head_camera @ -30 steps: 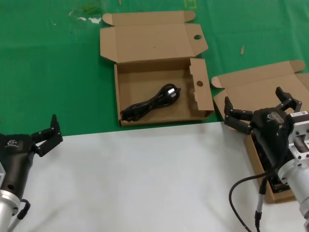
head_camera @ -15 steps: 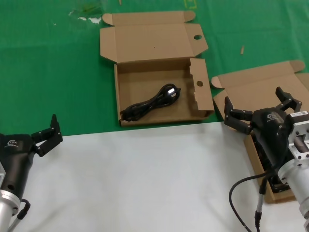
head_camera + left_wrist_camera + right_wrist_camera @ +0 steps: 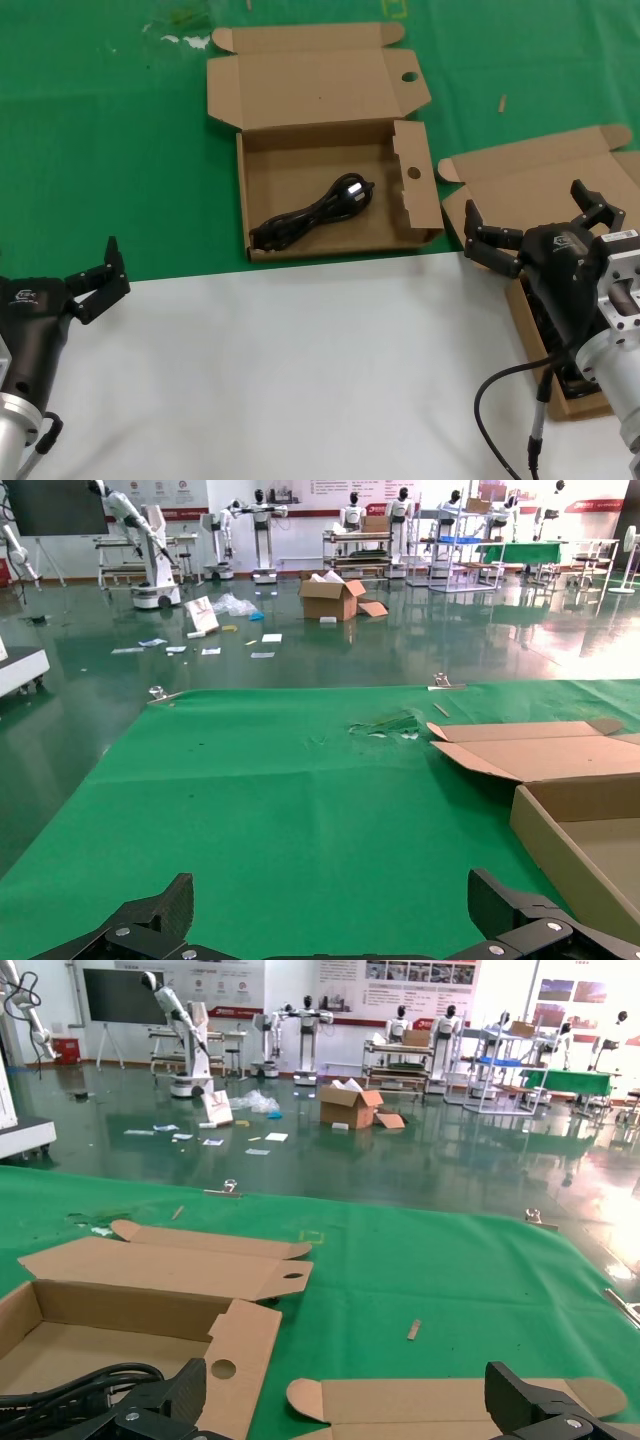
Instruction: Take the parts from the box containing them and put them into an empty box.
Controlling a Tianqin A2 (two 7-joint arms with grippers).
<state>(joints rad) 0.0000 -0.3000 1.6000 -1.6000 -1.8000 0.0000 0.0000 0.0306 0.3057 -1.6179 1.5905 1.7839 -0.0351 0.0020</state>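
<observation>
The wide cardboard box with round holes (image 3: 243, 190) lies open at the middle back; one black power cord (image 3: 312, 215) lies in it. The box without holes (image 3: 530, 185) lies open at the right, mostly hidden by my right arm; a dark cord (image 3: 572, 383) shows partly in it. My right gripper (image 3: 525, 205) is open and empty above this box. In the right wrist view its jaws (image 3: 345, 1385) stand wide over the lid (image 3: 440, 1400), with the holed box (image 3: 240, 1340) and cord (image 3: 80, 1385) beside. My left gripper (image 3: 95, 275) is open and empty at the near left.
A white sheet (image 3: 300, 370) covers the near half of the table and green cloth (image 3: 100, 150) the far half. The left wrist view shows its open gripper (image 3: 328, 900) over green cloth, with the holed box's wall (image 3: 570, 830) off to one side.
</observation>
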